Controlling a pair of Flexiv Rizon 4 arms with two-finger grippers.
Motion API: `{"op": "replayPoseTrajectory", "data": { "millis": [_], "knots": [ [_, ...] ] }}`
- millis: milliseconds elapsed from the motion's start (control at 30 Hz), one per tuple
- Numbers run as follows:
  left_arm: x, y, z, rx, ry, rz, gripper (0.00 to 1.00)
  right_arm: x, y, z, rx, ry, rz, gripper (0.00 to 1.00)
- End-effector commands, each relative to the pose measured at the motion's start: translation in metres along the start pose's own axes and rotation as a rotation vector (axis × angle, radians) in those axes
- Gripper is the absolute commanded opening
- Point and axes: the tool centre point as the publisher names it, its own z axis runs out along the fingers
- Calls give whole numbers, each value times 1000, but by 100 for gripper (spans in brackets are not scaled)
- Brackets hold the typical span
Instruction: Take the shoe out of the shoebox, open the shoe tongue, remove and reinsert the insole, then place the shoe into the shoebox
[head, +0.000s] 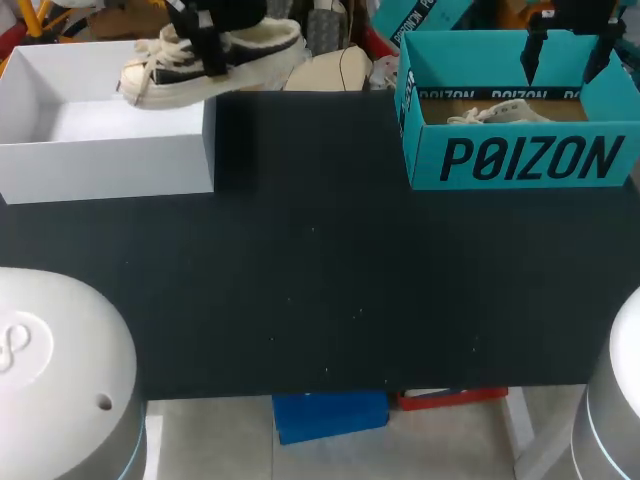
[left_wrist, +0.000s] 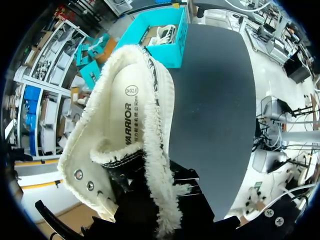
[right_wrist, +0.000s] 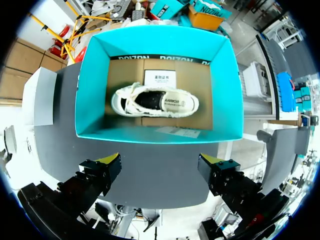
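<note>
A cream low-top shoe with frayed edges and dark trim hangs over the far right corner of the white shoebox at the back left. My left gripper is shut on it from above. In the left wrist view the shoe fills the space ahead of the fingers, its pale insole showing; the fingertips are hidden. At the back right a second cream shoe stands upright in the teal shoebox. My right gripper hovers open above the teal shoebox, holding nothing.
The dark table stretches between the two boxes and toward the front edge. My arms' white bases stand at the front left and front right corners.
</note>
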Motion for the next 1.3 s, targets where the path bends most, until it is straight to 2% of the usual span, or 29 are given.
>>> {"op": "replayPoseTrajectory", "data": {
  "millis": [33,200,467,767,1300],
  "knots": [
    [64,-20,12,-37,-305,2,0,0,0,0,0,0,1,100],
    [98,-34,39,-54,-267,-22,0,0,0,0,0,0,1,100],
    [129,-45,93,-90,-226,0,0,0,0,0,0,0,1,100],
    [153,-57,159,-100,-144,87,0,0,0,0,0,0,1,100],
    [184,-71,241,-94,-52,195,0,0,0,0,0,0,1,100]
  ]
}}
